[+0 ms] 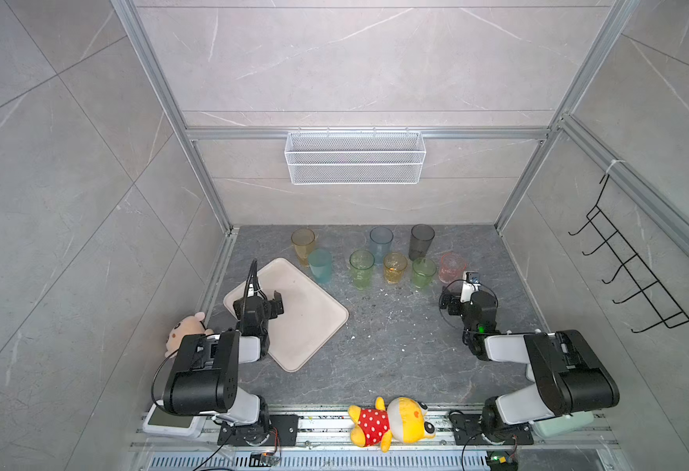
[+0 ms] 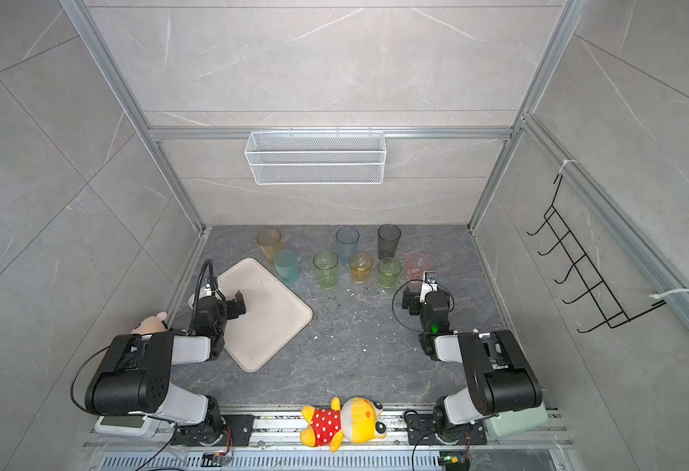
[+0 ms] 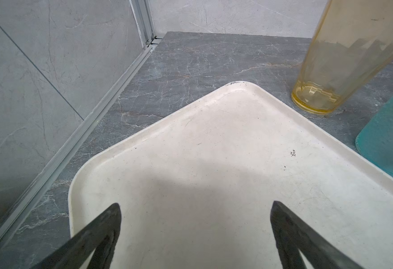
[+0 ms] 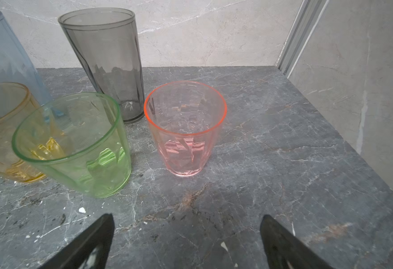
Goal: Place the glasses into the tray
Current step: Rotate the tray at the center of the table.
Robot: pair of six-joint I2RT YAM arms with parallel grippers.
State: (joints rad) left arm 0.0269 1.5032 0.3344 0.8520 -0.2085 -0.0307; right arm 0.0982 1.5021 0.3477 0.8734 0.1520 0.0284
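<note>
Tray: the beige-cream tray (image 1: pixel 314 334) lies flat on the dark marbled tabletop (image 1: pixel 395 354), left of middle and turned cornerwise. Nothing stands in it.
Glasses: eight tinted glasses show in both top views. All are upright on the tabletop, beyond and to the right of the tray.
Far row, left to right: amber glass (image 1: pixel 303 244), pale blue glass (image 1: pixel 381 240), smoke-grey glass (image 1: pixel 422 241).
Nearer row, left to right: teal glass (image 1: pixel 320 266), tall green glass (image 1: pixel 362 268), yellow glass (image 1: pixel 395 269), short green glass (image 1: pixel 423 272), pink glass (image 1: pixel 453 267).
Teal glass: just beside the tray's far right edge; whether they touch cannot be told.
Left gripper (image 3: pixel 195 205): hovers over the tray's far left part, claw spread wide, nothing between the fingers.
Right gripper (image 4: pixel 186 216): on the near side of the pink glass and apart from it, claw spread wide and empty.
Walls: white wire-mesh basket (image 1: pixel 355 159) on the far wall, black hook rack (image 1: pixel 636 269) on the right wall.
Toys: yellow plush toy (image 1: pixel 391 424) at the near edge, peach plush toy (image 1: pixel 185 330) at the left, beside the left arm.
</note>
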